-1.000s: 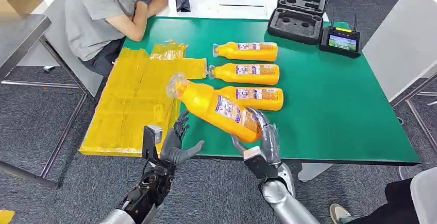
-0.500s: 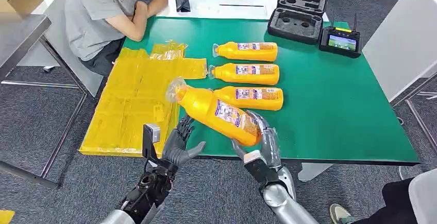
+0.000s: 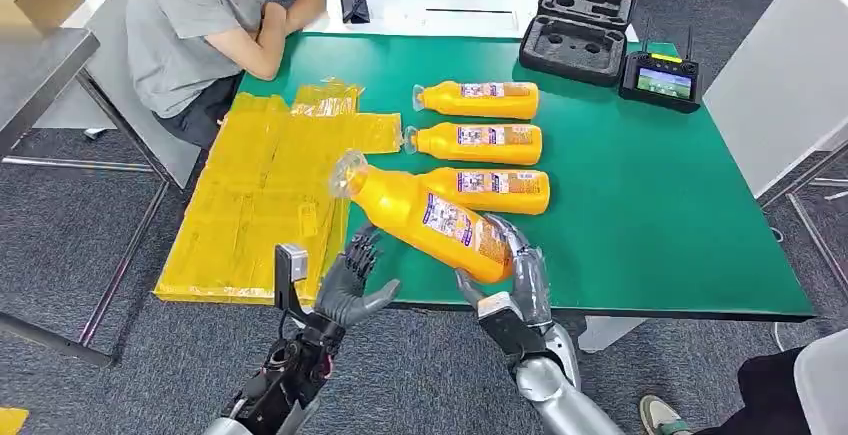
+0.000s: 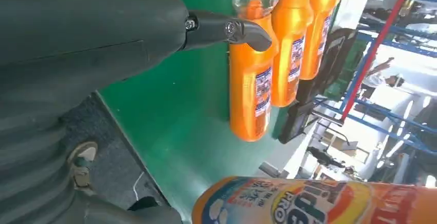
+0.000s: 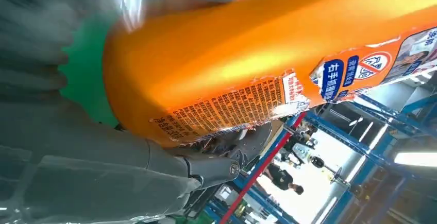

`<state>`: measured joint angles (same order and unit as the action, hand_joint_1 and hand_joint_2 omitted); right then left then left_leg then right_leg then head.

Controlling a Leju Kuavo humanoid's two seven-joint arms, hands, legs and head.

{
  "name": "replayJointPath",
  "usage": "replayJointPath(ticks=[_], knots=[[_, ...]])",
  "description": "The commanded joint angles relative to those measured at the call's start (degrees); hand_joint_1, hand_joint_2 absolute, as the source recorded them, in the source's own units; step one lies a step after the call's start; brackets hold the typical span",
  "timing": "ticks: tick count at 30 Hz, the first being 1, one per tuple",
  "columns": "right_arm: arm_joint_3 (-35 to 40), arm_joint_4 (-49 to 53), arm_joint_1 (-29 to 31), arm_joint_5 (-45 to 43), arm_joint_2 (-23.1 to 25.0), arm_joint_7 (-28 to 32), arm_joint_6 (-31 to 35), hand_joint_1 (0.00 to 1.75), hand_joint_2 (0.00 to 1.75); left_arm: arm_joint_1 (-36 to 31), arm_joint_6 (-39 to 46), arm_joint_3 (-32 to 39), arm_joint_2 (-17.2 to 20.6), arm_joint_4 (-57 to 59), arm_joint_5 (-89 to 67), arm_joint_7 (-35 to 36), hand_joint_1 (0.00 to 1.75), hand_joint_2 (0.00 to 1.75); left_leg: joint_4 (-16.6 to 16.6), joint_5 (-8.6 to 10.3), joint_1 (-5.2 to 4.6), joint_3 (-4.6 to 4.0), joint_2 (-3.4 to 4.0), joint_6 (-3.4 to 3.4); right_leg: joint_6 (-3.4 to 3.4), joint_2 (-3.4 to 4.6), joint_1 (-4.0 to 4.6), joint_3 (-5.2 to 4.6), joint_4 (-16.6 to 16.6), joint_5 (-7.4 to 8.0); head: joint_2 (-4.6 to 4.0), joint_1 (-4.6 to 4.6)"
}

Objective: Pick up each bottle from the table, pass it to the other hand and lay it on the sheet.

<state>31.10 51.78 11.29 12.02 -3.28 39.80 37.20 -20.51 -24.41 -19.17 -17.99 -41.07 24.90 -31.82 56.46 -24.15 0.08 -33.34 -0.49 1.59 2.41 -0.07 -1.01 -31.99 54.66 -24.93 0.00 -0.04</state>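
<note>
Left hand (image 3: 350,280) spread, holding nothing, at near table edge just beside the held bottle (image 3: 425,215). Right hand (image 3: 510,275) grips that bottle's base, tilted in air, cap toward yellow sheet (image 3: 260,190). Three bottles (image 3: 480,142) lie in a row on green table (image 3: 650,205) behind. Seated person (image 3: 200,25) at far-left corner.

The bottles (image 3: 478,144) are glossy orange plastic with paper-like labels; the sheet (image 3: 262,195) is thin shiny yellow film; the desk (image 3: 650,205) top looks matt green.
</note>
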Motion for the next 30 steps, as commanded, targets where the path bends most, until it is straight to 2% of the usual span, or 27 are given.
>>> replayJointPath(ticks=[1,4,9,30], knots=[[0.3,-0.5,2.4,-0.4,0.6,0.2,-0.9,1.75,1.75,-0.4,-1.3,-2.3,2.5,-1.5,0.7,1.1,0.0,1.75,0.1,-0.12,0.04,0.16,0.22,-0.1,-0.14,0.18,0.05,0.1,0.1,-0.06,0.0,0.0],[-0.1,-0.2,2.5,-1.1,0.4,0.2,-1.9,1.75,1.75,0.2,-3.7,-3.4,2.8,-2.4,1.9,2.2,0.0,1.75,0.0,-0.08,0.03,0.12,0.19,-0.07,-0.1,0.16,0.04,0.06,0.0,-0.02,0.0,0.0],[-0.1,0.8,2.6,-2.5,0.8,0.2,-4.4,1.75,1.75,0.3,-1.6,-3.9,2.9,-3.3,1.9,2.3,0.0,1.75,0.1,-0.11,0.02,0.13,0.21,-0.08,-0.12,0.17,0.03,0.07,0.1,-0.06,0.0,0.0],[1.4,-2.8,4.3,-2.2,2.9,0.2,-4.7,1.75,1.75,0.5,-1.5,-4.4,2.6,-6.2,3.4,3.7,0.0,1.75,0.0,-0.03,0.02,0.05,0.1,-0.05,-0.08,0.09,0.03,0.03,0.0,0.0,0.0,0.0]])
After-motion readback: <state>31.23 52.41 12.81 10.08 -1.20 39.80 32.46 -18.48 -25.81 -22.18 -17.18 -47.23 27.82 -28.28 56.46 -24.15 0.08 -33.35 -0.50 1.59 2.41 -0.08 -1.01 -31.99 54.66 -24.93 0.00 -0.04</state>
